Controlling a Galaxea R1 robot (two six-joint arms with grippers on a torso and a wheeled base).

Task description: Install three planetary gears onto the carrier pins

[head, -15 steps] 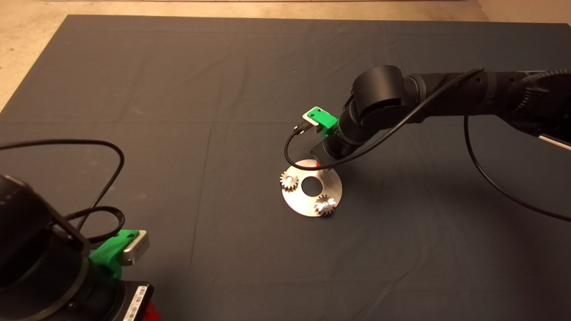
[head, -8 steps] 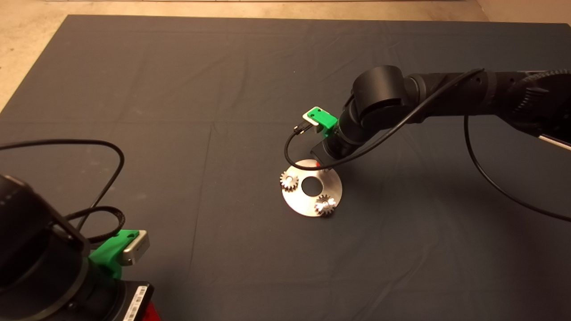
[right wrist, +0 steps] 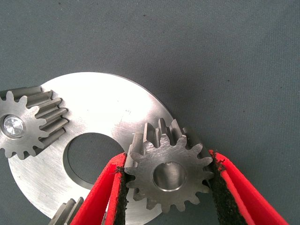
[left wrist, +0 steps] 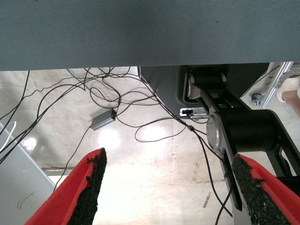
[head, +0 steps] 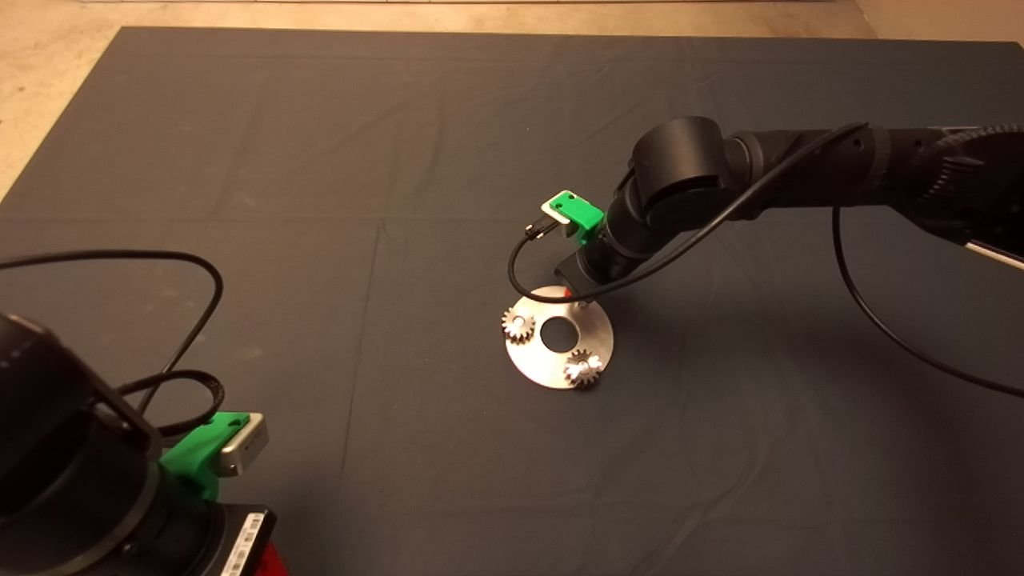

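Observation:
A flat round silver disc with a large centre hole lies mid-mat. Two planetary gears sit on its carrier pins; one pin's bright tip shows in a gear's centre. My right gripper hangs over the disc's far edge, shut on a third gear held flat above the disc's rim. Both black pads press on that gear's teeth. The pin beneath it is hidden. My left gripper is parked at the mat's lower left, open and holding nothing.
The right arm's black cable loops down beside the disc. The left wrist view shows the floor beyond the mat with loose cables and part of the robot's base. A tan floor borders the mat at the far left.
The right wrist has shifted very slightly at the disc's far edge. The two gears on the disc and the left arm have not moved.

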